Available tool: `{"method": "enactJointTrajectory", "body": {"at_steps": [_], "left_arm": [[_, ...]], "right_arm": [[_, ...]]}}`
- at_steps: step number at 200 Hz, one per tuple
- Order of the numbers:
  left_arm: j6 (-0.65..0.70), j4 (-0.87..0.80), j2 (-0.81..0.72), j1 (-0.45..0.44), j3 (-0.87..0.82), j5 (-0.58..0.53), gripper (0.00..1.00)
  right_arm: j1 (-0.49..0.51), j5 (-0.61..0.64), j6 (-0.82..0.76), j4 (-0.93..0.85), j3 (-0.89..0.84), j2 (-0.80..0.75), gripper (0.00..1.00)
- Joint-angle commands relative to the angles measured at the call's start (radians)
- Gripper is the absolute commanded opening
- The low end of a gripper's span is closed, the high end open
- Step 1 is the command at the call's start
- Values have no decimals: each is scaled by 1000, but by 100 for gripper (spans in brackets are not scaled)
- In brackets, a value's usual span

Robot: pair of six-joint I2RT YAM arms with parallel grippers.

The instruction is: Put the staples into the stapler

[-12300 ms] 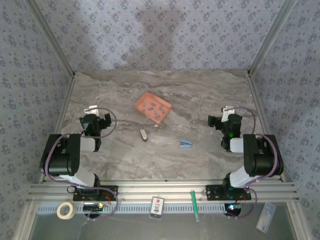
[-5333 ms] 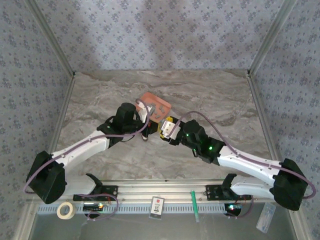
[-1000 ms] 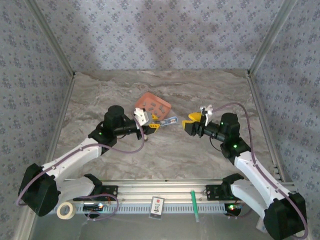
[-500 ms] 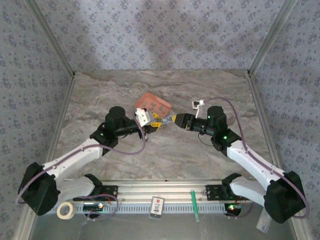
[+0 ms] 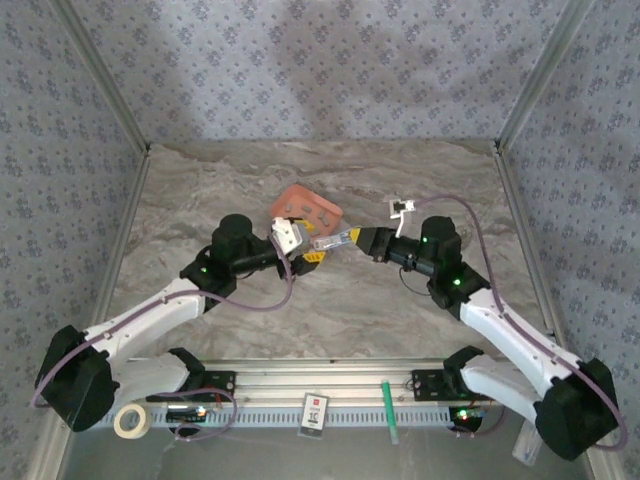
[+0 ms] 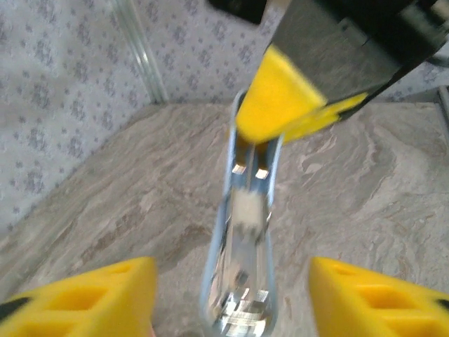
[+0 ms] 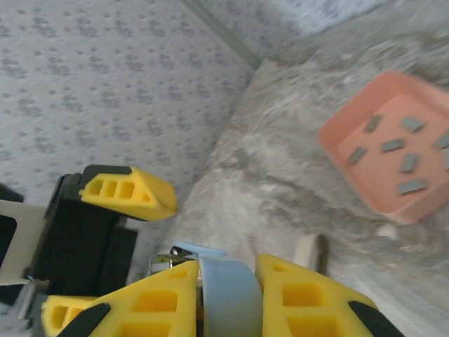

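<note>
Over table | right pincer grips stapler | left pincer spread, gaps both sides

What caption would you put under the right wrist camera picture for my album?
Right gripper clamps the light-blue stapler, with the orange tray of staples lying on the table beyond.

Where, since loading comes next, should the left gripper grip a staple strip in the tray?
Likely pinch a staple strip across its narrow width, mid-length, from straight above: the strips lie flat and apart in the orange tray, whose raised rim hinders sideways approach.
</note>
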Motion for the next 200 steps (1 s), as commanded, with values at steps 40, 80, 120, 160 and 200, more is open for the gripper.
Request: {"method": "enactJointTrajectory", "body": {"at_steps": [40,80,120,160,200], "left_arm": [[157,-280,-10,-88,98,-229,65],[119,-246,73,-147,134,-279,64],[111,-205,165,-190,183,-309,64],[115,-174,221,-205,216,-306,61],[124,-147,269,-207,252,-292,53]], "right_arm": [[39,265,-325,-460,184,-11,12],[93,298,-316,-446,198,1,12],[124,306,-290,-431,190,13,13],[130,268,-277,-404,185,24,13],[132,234,-281,-389,180,38,13]]}}
